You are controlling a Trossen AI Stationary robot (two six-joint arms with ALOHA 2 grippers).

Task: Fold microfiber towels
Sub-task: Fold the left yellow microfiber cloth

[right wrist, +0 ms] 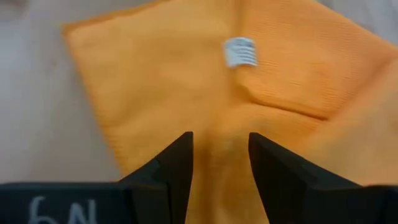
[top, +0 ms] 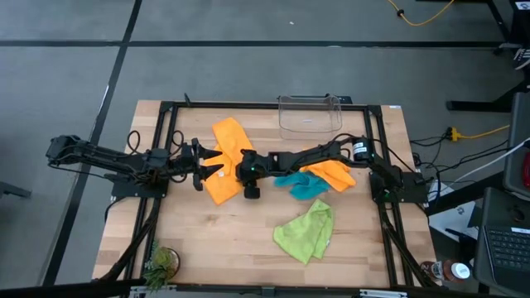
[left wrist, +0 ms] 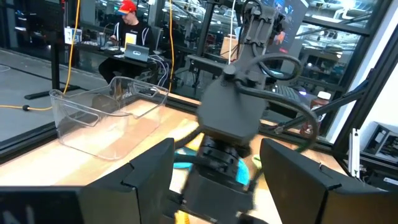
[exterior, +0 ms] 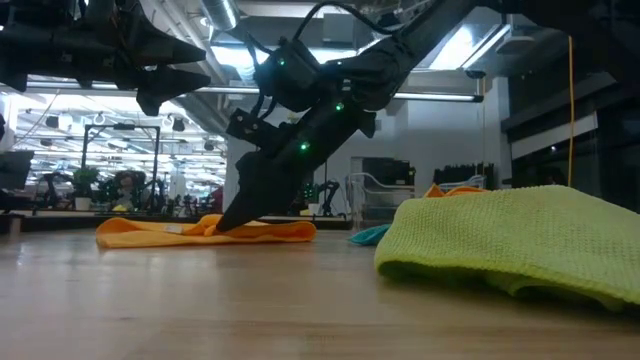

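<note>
Right hand (exterior: 232,222) on orange towel (exterior: 205,231) (tips down)

One towel (top: 225,157) lies spread near the table's (top: 207,240) middle, with two more (top: 302,185) overlapping toward the right edge. A fourth towel (top: 306,232) sits nearer the front edge, a bin (top: 309,114) at the back edge, and a plant (top: 161,263) at the front left corner.

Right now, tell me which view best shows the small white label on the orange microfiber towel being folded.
The right wrist view: the white label sits unobstructed on the orange microfiber towel. The high view shows it as a speck, the low view shows the towel edge-on, and the left wrist view hides it.
</note>
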